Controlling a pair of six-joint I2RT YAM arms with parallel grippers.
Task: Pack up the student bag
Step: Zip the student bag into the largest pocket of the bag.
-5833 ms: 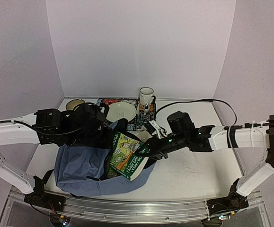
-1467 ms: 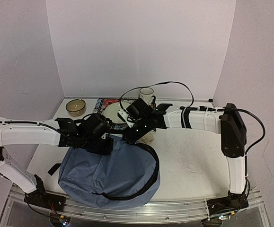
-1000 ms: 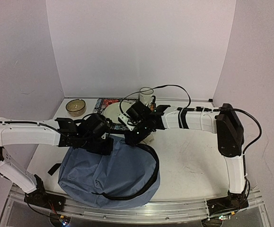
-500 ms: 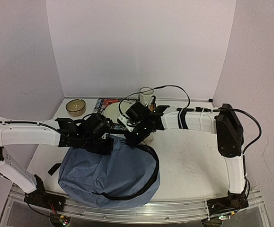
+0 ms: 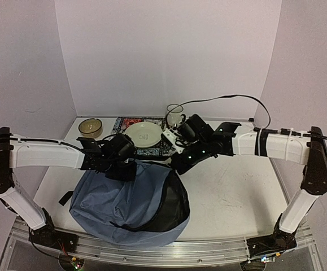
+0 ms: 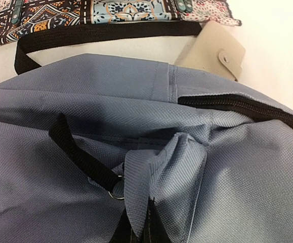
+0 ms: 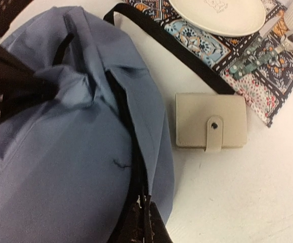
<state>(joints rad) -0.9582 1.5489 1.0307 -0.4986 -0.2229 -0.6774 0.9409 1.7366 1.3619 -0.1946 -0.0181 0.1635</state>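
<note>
— Where is the student bag [image 5: 129, 203]?
— It lies on the near left part of the table [image 5: 236, 192]. Our left gripper [image 6: 142, 225] pinches a fold of its fabric, and our right gripper [image 7: 144, 220] pinches its black zipper edge.
— How do we pull well?
— Slowly, we think, apart and upward, so the mouth opens without dragging onto the wallet [image 7: 210, 121].

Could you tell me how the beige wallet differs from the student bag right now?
The wallet is small, beige and flat; the student bag is large, slate-blue and bulging. The wallet is snapped shut; the bag's zipper stands partly open. No gripper holds the wallet; the bag is pinched by the left gripper and right gripper. Both rest on the table.
</note>
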